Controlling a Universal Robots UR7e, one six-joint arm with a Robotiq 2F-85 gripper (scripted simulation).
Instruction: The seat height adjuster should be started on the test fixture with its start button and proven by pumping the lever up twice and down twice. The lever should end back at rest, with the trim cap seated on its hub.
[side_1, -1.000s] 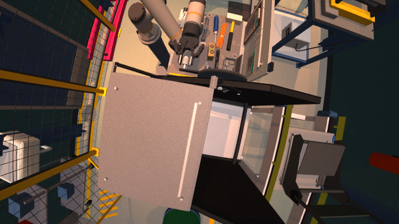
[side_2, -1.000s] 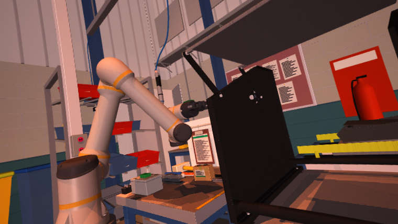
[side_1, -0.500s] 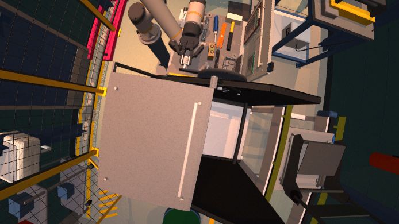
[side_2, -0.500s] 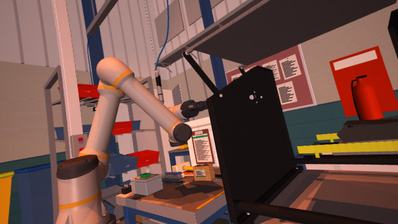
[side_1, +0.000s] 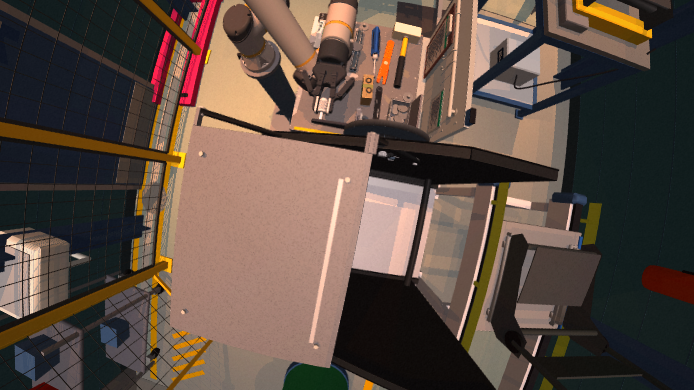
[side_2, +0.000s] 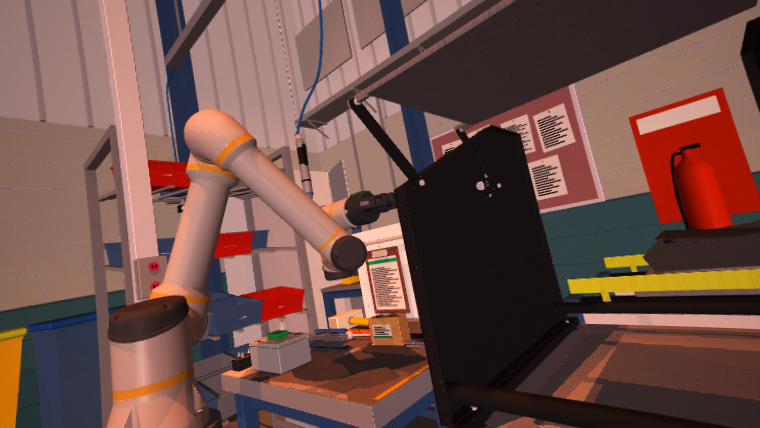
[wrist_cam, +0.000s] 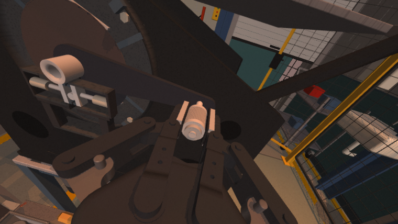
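The gripper's fingers are hidden behind the black fixture plate (side_2: 478, 255) in the second side camera; only the wrist (side_2: 367, 207) shows there. The lever's knurled pale grip (wrist_cam: 194, 122) sits clamped in my gripper (wrist_cam: 196, 117), at the end of a dark lever arm (wrist_cam: 133, 80). The arm runs up-left to the hub, where a pale tube (wrist_cam: 61, 68) and a small latch mechanism (wrist_cam: 69, 93) sit. From above, the gripper (side_1: 324, 102) holds the grip just off the fixture's edge. A box with a green start button (side_2: 277, 336) stands on the bench.
The black fixture plate stands close ahead of the gripper. A large grey panel (side_1: 265, 240) lies beside it. Tools (side_1: 385, 62) lie on the bench behind the arm. Yellow-framed mesh fencing (wrist_cam: 339, 111) stands to the right. A clipboard (side_2: 388, 279) and small box (side_2: 388, 329) stand on the bench.
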